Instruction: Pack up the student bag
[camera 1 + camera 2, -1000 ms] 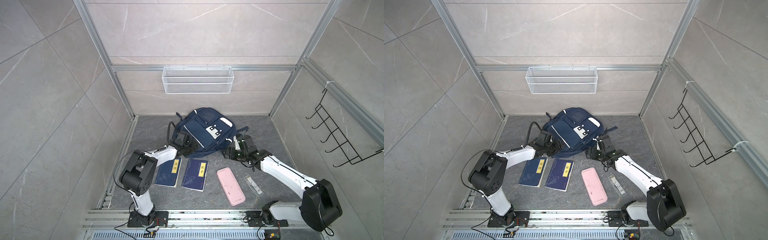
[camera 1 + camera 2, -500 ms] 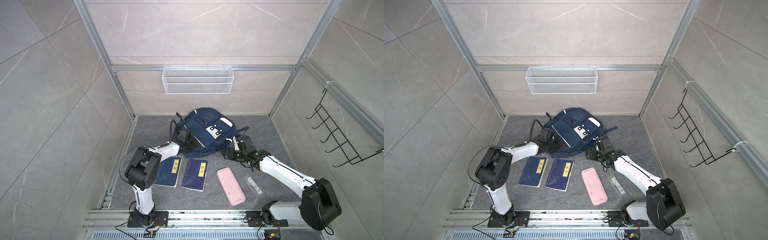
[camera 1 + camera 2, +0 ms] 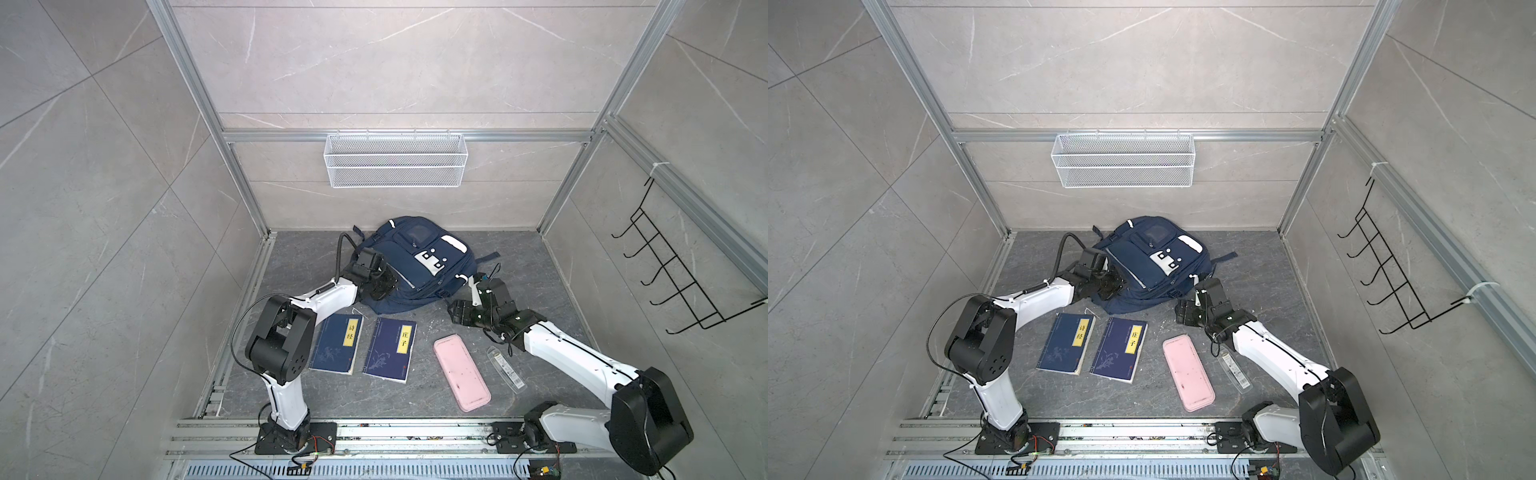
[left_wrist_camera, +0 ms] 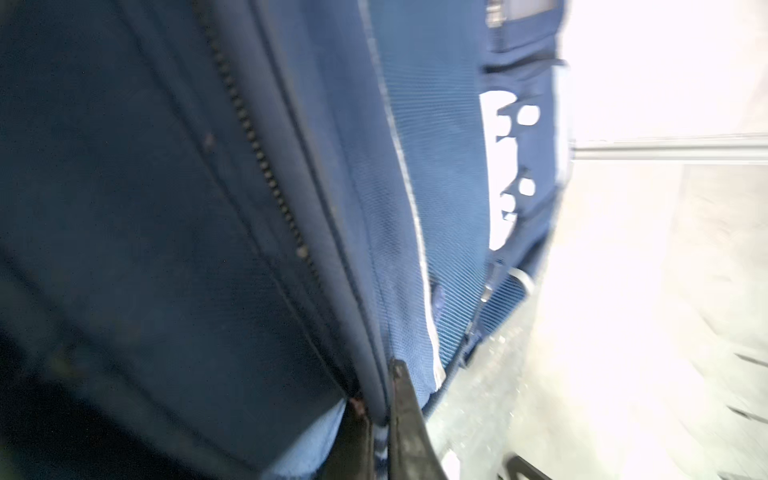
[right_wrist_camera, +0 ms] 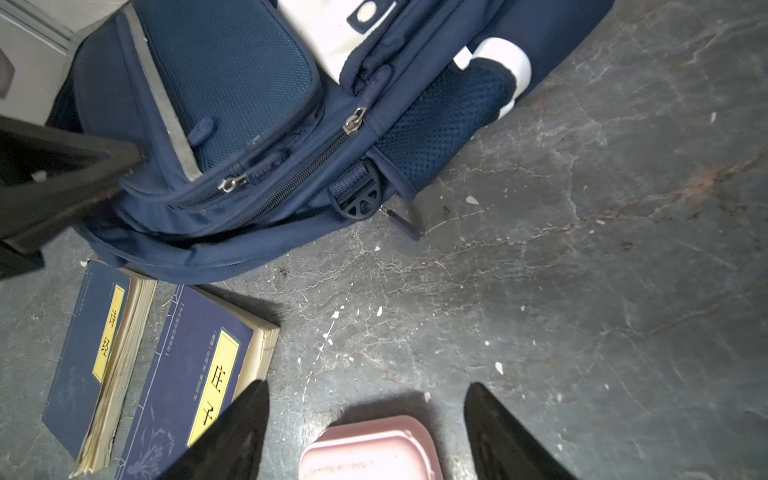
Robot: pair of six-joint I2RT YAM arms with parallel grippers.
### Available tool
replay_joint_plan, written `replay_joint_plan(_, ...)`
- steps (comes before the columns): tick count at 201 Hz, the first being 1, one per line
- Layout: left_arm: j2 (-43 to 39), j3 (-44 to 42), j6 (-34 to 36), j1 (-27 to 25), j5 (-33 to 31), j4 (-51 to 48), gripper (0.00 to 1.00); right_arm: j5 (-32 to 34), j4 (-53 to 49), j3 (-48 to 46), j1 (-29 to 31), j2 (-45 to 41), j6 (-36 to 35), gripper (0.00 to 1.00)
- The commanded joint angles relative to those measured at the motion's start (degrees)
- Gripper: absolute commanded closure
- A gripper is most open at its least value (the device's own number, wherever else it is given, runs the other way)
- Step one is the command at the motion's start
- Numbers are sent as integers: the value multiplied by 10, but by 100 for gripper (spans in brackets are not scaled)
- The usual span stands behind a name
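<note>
Nearest lay a pink pencil case, a smooth plastic oblong with rounded corners. A narrow clear ruler sleeve lay just to its right on the dark, pale-veined stone floor. Left of the case, side by side but apart, were the left book and the right book. Both were thin, with soft navy covers, yellow title labels and yellowed page edges.

Just beyond the case, the right gripper hovered over bare floor with its black fingers spread wide, holding nothing.

The student bag lay front up at the far middle of the floor, close to the back wall. It was rounded, of ribbed navy woven fabric, with white patches, a grey reflective stripe, a mesh side pocket, toothed zips with metal pulls, and a dark strap trailing right. At its near-left edge the left gripper was closed tight, pinching a fold of the bag's fabric beside a zip.

Farthest, a white wire-mesh basket hung on the back wall. A black wire hook rack hung on the right wall.
</note>
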Motion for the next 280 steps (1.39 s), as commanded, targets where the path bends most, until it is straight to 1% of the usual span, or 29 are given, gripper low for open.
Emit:
replay_joint_plan(1, -61, 55, 38, 1, 32, 0, 100, 14, 53, -16, 3, -14, -29, 22)
replay_joint_plan(39, -78, 100, 67, 7, 46, -50, 100, 2, 100, -32, 3, 9, -55, 23)
replay_joint_plan(78, -84, 152, 94, 12, 59, -98, 100, -12, 153, -33, 3, 60, -61, 26)
replay_joint_plan(120, -78, 193, 104, 15, 75, -130, 100, -55, 217, -21, 9, 121, -57, 31)
replay_joint_plan(157, -73, 208, 104, 17, 85, -141, 100, -74, 250, -4, 9, 164, -51, 37)
replay_joint_plan(174, -71, 213, 104, 17, 87, -144, 100, -86, 266, 3, 9, 182, -47, 39)
replay_joint_plan(195, -71, 216, 104, 18, 85, -147, 100, -85, 276, 11, 9, 195, -50, 40)
replay_joint_plan(280, -66, 226, 100, 18, 86, -153, 100, -95, 283, 45, 9, 240, -67, 48)
